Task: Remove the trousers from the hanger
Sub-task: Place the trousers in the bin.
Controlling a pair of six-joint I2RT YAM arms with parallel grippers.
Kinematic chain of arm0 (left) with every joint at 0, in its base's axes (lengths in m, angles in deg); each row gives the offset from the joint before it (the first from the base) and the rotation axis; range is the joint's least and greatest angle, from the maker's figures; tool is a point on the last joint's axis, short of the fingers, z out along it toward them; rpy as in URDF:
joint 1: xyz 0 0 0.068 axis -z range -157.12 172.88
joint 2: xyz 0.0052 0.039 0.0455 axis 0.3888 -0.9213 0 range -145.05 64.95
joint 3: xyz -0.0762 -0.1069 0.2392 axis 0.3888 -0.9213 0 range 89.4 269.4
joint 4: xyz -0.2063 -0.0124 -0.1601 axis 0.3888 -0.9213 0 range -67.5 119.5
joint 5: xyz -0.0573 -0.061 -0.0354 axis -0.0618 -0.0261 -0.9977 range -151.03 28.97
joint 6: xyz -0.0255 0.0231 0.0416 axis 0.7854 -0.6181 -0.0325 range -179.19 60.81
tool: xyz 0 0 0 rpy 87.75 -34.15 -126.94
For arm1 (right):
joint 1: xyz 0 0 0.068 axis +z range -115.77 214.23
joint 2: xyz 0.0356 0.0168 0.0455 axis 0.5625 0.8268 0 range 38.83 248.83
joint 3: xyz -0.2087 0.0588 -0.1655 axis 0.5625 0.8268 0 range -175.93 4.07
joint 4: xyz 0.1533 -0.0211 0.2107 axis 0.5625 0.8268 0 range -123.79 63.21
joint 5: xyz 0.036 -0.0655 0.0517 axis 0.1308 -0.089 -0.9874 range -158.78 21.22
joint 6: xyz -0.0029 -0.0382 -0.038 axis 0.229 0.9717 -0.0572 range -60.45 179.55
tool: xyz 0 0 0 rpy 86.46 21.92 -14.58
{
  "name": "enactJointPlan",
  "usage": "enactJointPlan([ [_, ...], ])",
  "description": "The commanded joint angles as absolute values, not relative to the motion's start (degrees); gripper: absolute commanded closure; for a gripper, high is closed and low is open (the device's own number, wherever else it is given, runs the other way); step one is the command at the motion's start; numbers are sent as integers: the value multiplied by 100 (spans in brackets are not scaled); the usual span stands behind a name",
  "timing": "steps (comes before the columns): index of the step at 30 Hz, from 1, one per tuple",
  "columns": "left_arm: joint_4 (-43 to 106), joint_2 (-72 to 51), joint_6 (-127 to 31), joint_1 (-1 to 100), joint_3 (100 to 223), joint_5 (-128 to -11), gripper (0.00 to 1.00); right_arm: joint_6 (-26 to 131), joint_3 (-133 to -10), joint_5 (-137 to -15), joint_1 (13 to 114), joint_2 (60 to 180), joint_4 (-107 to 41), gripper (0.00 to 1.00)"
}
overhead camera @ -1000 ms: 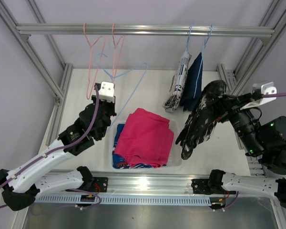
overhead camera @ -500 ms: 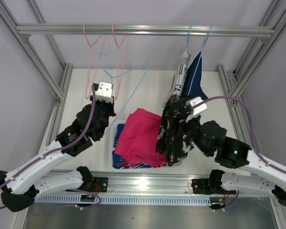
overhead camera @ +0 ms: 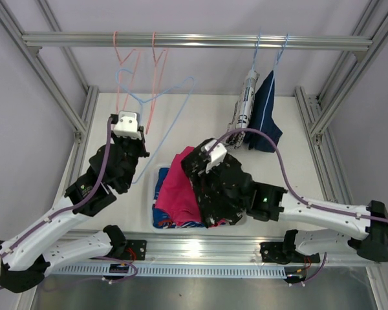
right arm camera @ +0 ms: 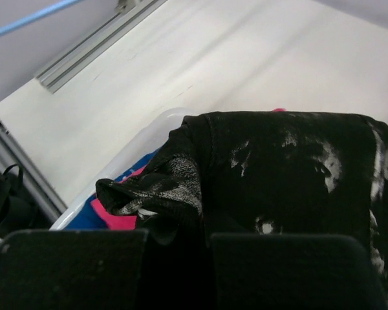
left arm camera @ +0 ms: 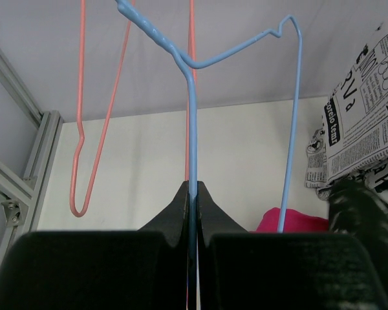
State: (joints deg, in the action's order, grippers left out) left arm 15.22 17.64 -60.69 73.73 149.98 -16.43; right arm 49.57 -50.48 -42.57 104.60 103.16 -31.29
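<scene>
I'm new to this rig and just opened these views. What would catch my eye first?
The right gripper clamps black white-patterned trousers over a clear bin in the middle, where pink trousers already lie. The left gripper pinches an empty blue wire hanger at left. Newsprint-patterned trousers and dark blue trousers hang from the rail at back right.
</scene>
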Motion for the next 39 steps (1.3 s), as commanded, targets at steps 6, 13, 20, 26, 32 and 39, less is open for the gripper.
enactJointPlan([
  [6,1711,1907,-5963,7307,15031,-1831,99,4295,-5122,-4277,11078,11089,-4240,100],
  [13,1658,1924,-5814,7307,15066,-1954,99,3697,-4603,-4066,11561,11766,-4583,100],
  [20,1623,1889,-5788,7307,15066,-1998,99,3450,-4822,-4145,11887,12522,-4382,44],
  [26,1623,1845,-5796,7307,15075,-2042,100,3713,-5428,-3961,12247,12365,-3645,21],
  [32,1579,1845,-5770,7307,15101,-2113,99,4109,-5527,-3777,12406,11320,-3476,22],
  [39,1553,1801,-5796,7307,15119,-2104,99,4092,-4614,-3643,11721,10536,-3748,59],
])
